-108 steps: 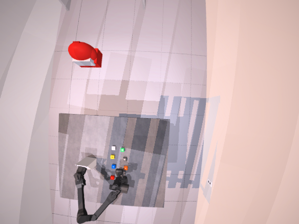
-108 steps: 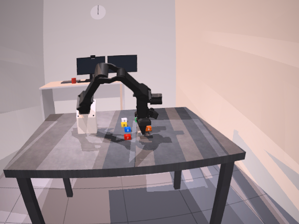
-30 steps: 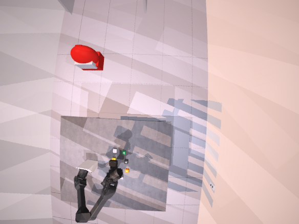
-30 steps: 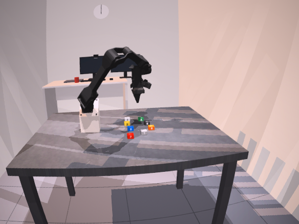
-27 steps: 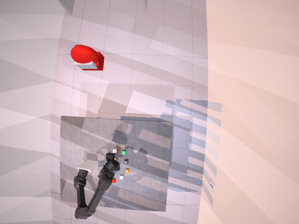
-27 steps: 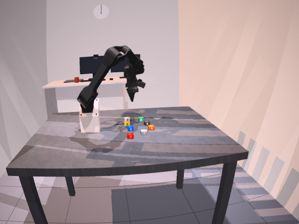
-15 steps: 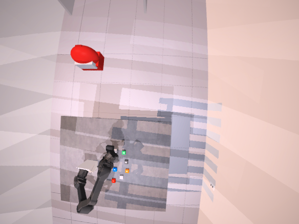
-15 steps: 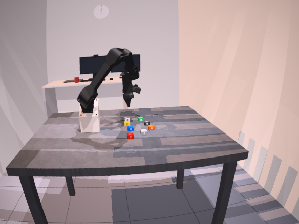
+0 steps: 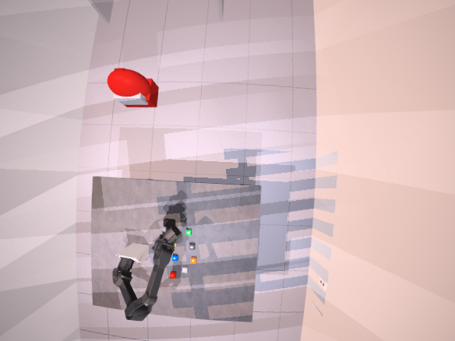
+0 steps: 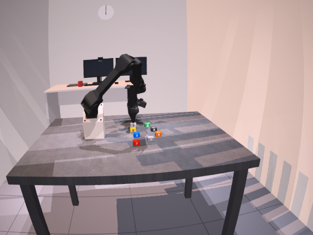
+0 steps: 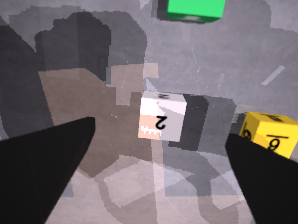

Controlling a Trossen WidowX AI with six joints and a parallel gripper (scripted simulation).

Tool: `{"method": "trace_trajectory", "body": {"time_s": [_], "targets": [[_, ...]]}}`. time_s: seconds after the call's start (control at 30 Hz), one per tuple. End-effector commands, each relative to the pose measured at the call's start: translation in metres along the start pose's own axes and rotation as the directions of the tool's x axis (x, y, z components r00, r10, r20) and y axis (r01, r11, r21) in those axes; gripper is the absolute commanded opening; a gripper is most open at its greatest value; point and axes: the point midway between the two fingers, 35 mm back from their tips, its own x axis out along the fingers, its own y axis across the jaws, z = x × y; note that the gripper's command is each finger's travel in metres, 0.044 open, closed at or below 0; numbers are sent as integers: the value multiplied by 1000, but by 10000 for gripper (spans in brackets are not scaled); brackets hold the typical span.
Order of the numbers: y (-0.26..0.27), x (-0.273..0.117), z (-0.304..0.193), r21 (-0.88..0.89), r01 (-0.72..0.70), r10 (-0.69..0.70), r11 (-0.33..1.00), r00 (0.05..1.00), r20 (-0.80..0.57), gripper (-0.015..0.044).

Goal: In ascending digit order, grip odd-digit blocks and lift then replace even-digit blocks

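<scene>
We observe the gripper (image 10: pixel 133 120) (image 11: pixel 161 131) above the far end of the block group, pointing down, its fingers wide apart with nothing between them. In the wrist view the white block (image 10: pixel 133 125) (image 11: pixel 162 119) lies on the table (image 9: pixel 218 304) (image 10: pixel 134 180) (image 11: pixel 200 55) between the lines of the two fingertips, below them; we read a 2 on its top. The fingers appear clear of it.

Positions of the other blocks: the yellow block (image 9: pixel 175 244) (image 10: pixel 133 129) (image 11: pixel 270 134) is just beside the white one, partly behind a finger in the wrist view; we read a 6 on it. The green block (image 9: pixel 188 232) (image 10: pixel 147 124) (image 11: pixel 196 9) sits near, cut off by the wrist view's edge. In the exterior view we note the blue block (image 9: pixel 174 258) (image 10: pixel 136 134) marked 3, the red block (image 9: pixel 173 275) (image 10: pixel 136 142) marked 7, and the pale grey block (image 9: pixel 185 269) (image 10: pixel 150 138) marked 1. The dark block (image 9: pixel 192 246) (image 10: pixel 153 129) and the orange block (image 9: pixel 193 260) (image 10: pixel 158 133) stand on the side away from the arm's white base (image 9: pixel 133 252) (image 10: pixel 94 130); their digits are too small for us to read surely. All eight blocks rest on the table, apart from one another. In the top view the arm (image 9: pixel 157 276) (image 10: pixel 108 81) hides the white block.
</scene>
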Motion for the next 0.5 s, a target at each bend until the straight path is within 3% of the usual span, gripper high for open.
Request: {"method": "trace_trajectory", "body": {"time_s": [0.0, 0.47], "targets": [[-2, 9, -3, -11, 10, -10, 1000, 1000, -7, 400], [-3, 29, -4, -11, 12, -12, 1000, 1000, -7, 400]]}}
